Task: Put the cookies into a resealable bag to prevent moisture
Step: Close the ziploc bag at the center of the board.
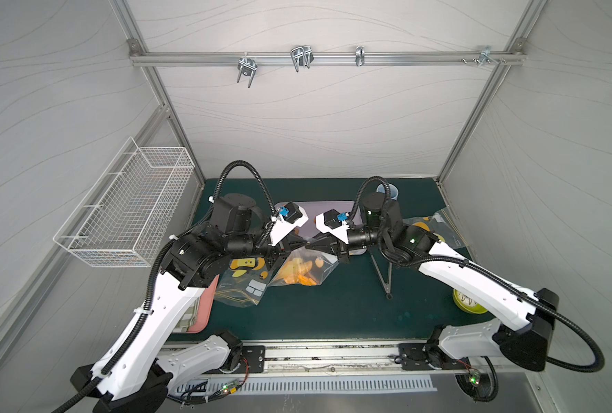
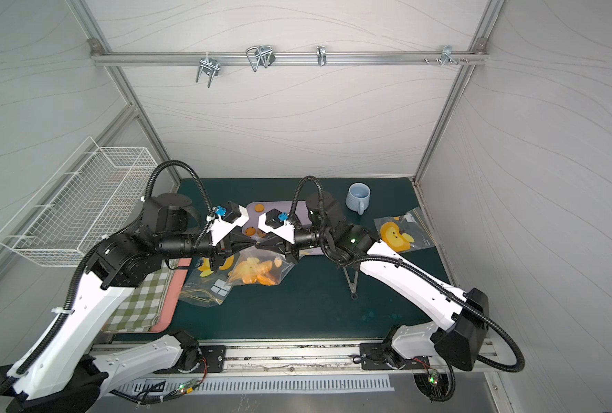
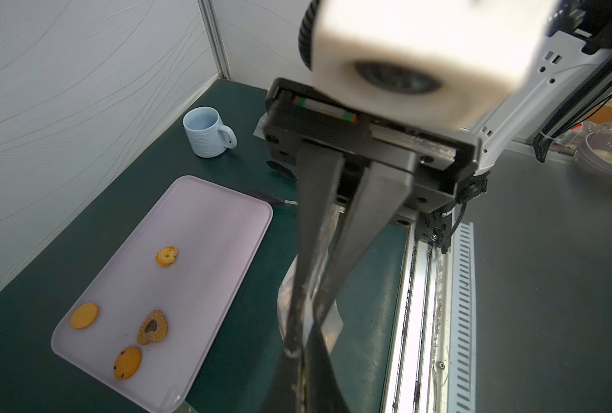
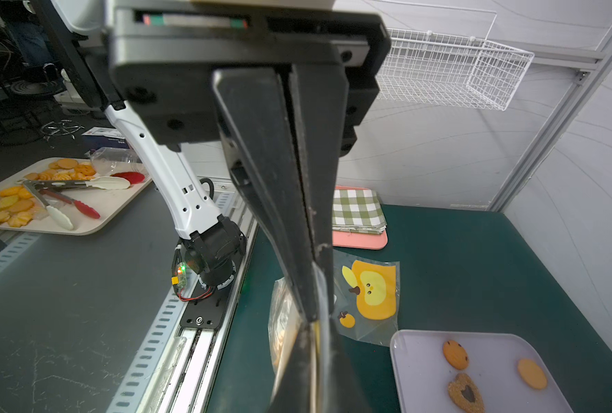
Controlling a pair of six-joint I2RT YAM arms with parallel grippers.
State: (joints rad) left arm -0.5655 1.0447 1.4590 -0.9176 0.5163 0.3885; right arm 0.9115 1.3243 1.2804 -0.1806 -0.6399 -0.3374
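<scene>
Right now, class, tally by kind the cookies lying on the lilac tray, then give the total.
Plain orange round cookie: 1
Round cookie with dark chips: 1
Brown heart cookie: 1
Yellow swirl cookie: 1
Total on the lilac tray: 4

Robot lab cell: aluminium frame (image 1: 326, 58), white panel walls (image 1: 315, 118), bench rail (image 1: 333, 355), green mat (image 1: 333, 311)
</scene>
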